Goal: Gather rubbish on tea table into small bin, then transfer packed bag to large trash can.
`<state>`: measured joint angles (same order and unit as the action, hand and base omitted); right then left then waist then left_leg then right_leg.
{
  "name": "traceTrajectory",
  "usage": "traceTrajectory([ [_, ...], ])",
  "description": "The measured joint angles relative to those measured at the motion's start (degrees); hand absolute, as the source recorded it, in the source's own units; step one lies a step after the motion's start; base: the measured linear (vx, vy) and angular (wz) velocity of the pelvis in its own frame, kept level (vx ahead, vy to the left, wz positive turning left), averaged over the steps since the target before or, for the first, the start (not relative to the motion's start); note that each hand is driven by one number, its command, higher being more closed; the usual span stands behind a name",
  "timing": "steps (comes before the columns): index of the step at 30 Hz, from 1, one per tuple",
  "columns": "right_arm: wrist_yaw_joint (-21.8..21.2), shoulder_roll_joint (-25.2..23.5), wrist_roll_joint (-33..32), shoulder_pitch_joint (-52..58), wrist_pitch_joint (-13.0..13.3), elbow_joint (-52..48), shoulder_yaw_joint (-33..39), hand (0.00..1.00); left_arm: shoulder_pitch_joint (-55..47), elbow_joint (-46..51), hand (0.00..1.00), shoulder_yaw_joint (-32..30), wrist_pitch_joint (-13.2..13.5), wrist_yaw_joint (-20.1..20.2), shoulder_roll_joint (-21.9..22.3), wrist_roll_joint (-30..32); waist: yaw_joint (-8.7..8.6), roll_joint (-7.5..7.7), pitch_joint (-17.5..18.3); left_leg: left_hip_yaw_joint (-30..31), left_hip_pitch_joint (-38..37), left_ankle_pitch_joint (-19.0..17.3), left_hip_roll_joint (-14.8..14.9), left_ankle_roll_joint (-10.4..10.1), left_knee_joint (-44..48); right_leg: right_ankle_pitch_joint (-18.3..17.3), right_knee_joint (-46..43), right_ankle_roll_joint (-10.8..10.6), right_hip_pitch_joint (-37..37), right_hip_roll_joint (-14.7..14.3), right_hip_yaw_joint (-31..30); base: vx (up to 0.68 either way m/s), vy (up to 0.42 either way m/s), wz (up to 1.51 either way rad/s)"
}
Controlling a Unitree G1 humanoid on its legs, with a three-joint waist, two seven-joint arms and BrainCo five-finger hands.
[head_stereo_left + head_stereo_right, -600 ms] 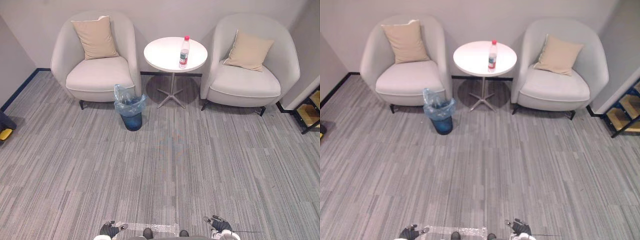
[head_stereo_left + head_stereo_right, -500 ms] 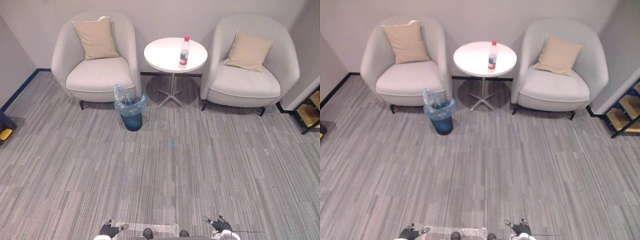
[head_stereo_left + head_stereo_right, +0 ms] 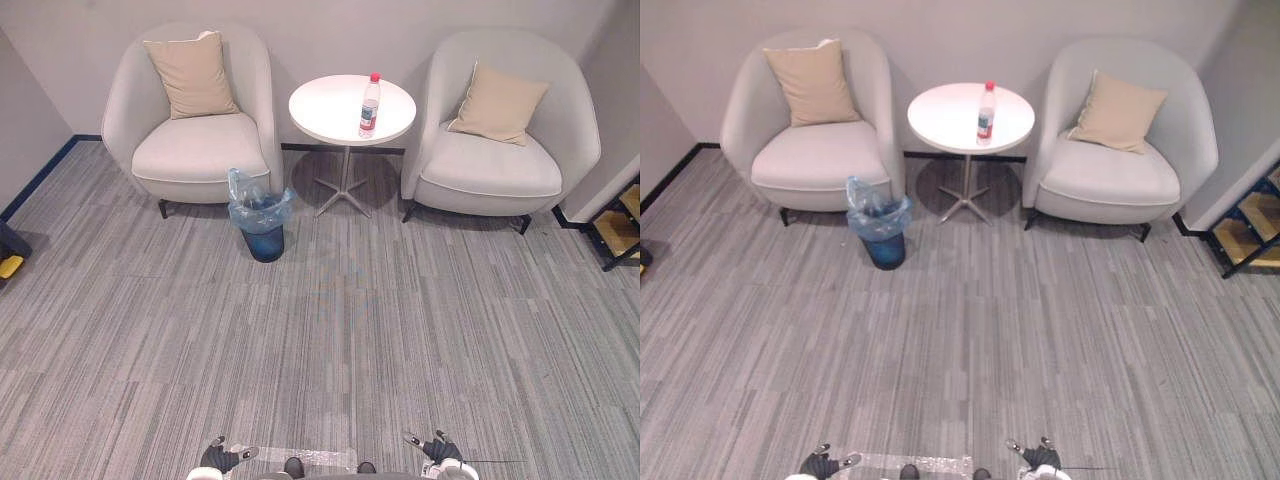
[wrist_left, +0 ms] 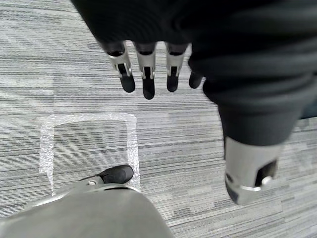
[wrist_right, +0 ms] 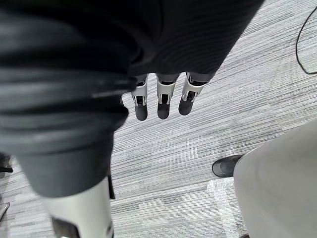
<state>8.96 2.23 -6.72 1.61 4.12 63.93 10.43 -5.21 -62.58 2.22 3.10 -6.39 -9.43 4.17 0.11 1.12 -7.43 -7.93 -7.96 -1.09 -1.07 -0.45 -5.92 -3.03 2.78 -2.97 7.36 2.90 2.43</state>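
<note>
A clear plastic bottle (image 3: 369, 105) with a red cap stands upright on the round white tea table (image 3: 330, 110) between two armchairs. The small blue bin (image 3: 264, 232), lined with a blue plastic bag (image 3: 878, 213), sits on the carpet by the left armchair's front corner. My left hand (image 3: 219, 457) and right hand (image 3: 438, 450) hang low at the near edge, far from the table. In the wrist views the left hand's fingers (image 4: 147, 74) and the right hand's fingers (image 5: 163, 99) point straight down over the carpet, holding nothing.
Two grey armchairs (image 3: 195, 120) (image 3: 500, 140), each with a beige cushion, flank the table against the wall. A taped square (image 4: 89, 144) marks the carpet by my feet. A black and yellow object (image 3: 12, 255) lies at the left edge, a shelf frame (image 3: 620, 225) at the right.
Both hands have stayed low at the near edge. The bottle, table and bin stand where they were.
</note>
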Motion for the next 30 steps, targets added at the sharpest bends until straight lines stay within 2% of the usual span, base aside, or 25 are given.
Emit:
traceTrajectory([
  [4,-0.01,0.00,-0.02,-0.05,-0.01,-0.06,-0.01,0.00,0.04,0.00,0.00,0.21,-0.01,0.00,-0.09,0.17,-0.03,0.02,-0.14,-1.05,0.28,-0.04,0.07,0.03,-0.01,0.45,0.52,0.06,-0.43,-0.07,-0.96,-0.05,-0.034,-0.14],
  [8,-0.01,0.14,-0.02,-0.49,-0.14,-0.09,0.03,0.00,0.23,0.04,0.00,0.53,-0.03,0.00,-0.30,0.23,-0.09,0.07,-0.36,-3.03,2.09,-0.25,0.47,-0.22,0.03,0.37,-1.21,0.02,-3.85,-0.46,-2.78,-0.02,-0.028,-0.25],
  [12,-0.01,0.09,-0.09,-1.07,-0.13,-0.37,0.07,0.00,0.69,0.05,0.00,0.53,-0.11,-0.02,-0.52,0.15,-0.15,0.14,-1.37,-5.50,1.95,-1.00,0.98,-0.46,0.09,-1.31,-4.84,0.15,-6.50,-0.94,-4.16,0.03,-0.030,-0.32],
  [16,-0.04,0.07,-0.12,-1.04,-0.11,-0.92,0.07,0.00,1.30,0.06,0.00,0.47,-0.11,-0.07,-0.56,-0.43,-0.27,0.10,-1.55,-5.49,2.87,-3.61,1.60,-1.09,3.61,-3.49,-7.91,0.26,-7.37,-0.78,-1.19,0.08,-0.047,-0.01],
  [19,-0.12,0.08,-0.51,-0.67,-0.03,-1.76,0.09,0.00,1.88,0.13,0.00,-0.58,-0.10,0.05,-0.46,-0.77,-0.63,0.09,-1.73,-4.70,6.36,-8.51,2.79,-2.65,13.78,-6.44,-10.99,0.73,-7.00,-0.38,1.07,0.14,-0.083,0.26],
  [20,-0.12,-0.01,-0.74,-0.64,-0.04,-1.73,0.15,0.00,2.10,0.30,0.00,-1.62,-0.10,0.11,-0.43,-0.94,-0.31,0.33,-1.84,-4.90,9.39,-9.85,3.55,-3.98,21.23,-7.04,-11.57,1.24,-6.61,-0.10,1.50,0.12,-0.127,0.12],
  [21,-0.14,-0.02,-1.05,-0.48,-0.04,-1.76,0.65,0.00,2.15,1.50,0.00,-3.14,-0.20,0.15,-0.02,-0.97,-0.13,0.29,-2.24,-5.03,13.10,-10.04,4.69,-4.04,31.08,-7.14,-11.73,1.34,-5.33,0.10,1.78,0.14,-0.145,0.05],
  [22,-0.12,0.04,-1.23,-0.44,-0.04,-1.82,0.91,0.00,2.08,2.08,0.00,-3.65,-0.21,0.09,0.23,-0.98,-0.04,0.08,-2.37,-5.12,14.11,-10.01,5.28,-4.02,34.10,-7.14,-11.81,1.34,-4.94,0.02,1.79,0.11,-0.092,-0.13],
  [23,0.00,-0.02,-2.24,-0.20,-0.03,-2.52,1.37,0.00,1.44,3.61,0.00,-5.24,-0.17,0.09,1.06,-0.97,0.37,-0.77,-2.91,-5.74,16.58,-9.55,7.16,-3.63,42.70,-7.71,-12.33,2.11,-3.25,-0.30,1.54,0.14,-0.032,-0.29],
  [24,0.13,0.08,-2.52,0.02,-0.06,-3.82,1.37,0.00,0.99,4.00,0.00,-6.08,-0.10,0.07,1.55,-0.98,0.71,-0.96,-3.43,-6.01,19.48,-10.73,8.61,-3.13,49.55,-9.27,-12.55,3.11,-1.61,-0.26,0.75,0.17,-0.005,-0.33],
  [25,0.28,0.13,-2.74,0.47,0.08,-4.94,1.40,0.00,1.06,4.10,0.00,-6.41,-0.12,0.02,1.86,-0.99,0.67,-1.47,-3.66,-5.86,20.46,-12.83,9.31,-3.37,50.60,-9.82,-12.70,3.32,-0.89,-0.26,0.21,0.13,0.008,-0.22],
  [28,0.58,-0.13,-2.98,0.58,0.02,-5.25,1.64,0.00,0.96,4.95,0.00,-6.91,-0.05,0.00,2.05,-0.99,0.85,-1.54,-3.73,-5.59,23.91,-14.29,8.79,-2.94,46.19,-11.59,-12.45,3.81,-0.48,1.01,-1.47,0.13,0.092,-0.25],
  [29,0.83,0.01,-2.98,0.67,0.00,-5.22,1.64,0.00,0.88,4.95,0.00,-6.89,-0.05,-0.26,2.15,-0.99,0.93,-1.53,-3.82,-5.07,24.02,-13.69,7.14,-2.92,38.94,-12.88,-12.62,2.65,-0.44,1.98,-2.54,0.23,0.282,-0.46],
  [30,0.92,0.56,-2.87,0.67,0.05,-4.94,1.64,0.00,0.17,4.93,0.00,-6.71,0.01,-0.76,2.96,-0.99,1.12,-2.63,-3.47,-2.22,22.87,-11.46,5.98,-4.16,29.18,-13.87,-12.53,1.22,-0.53,2.08,-4.18,0.17,0.227,-0.53],
])
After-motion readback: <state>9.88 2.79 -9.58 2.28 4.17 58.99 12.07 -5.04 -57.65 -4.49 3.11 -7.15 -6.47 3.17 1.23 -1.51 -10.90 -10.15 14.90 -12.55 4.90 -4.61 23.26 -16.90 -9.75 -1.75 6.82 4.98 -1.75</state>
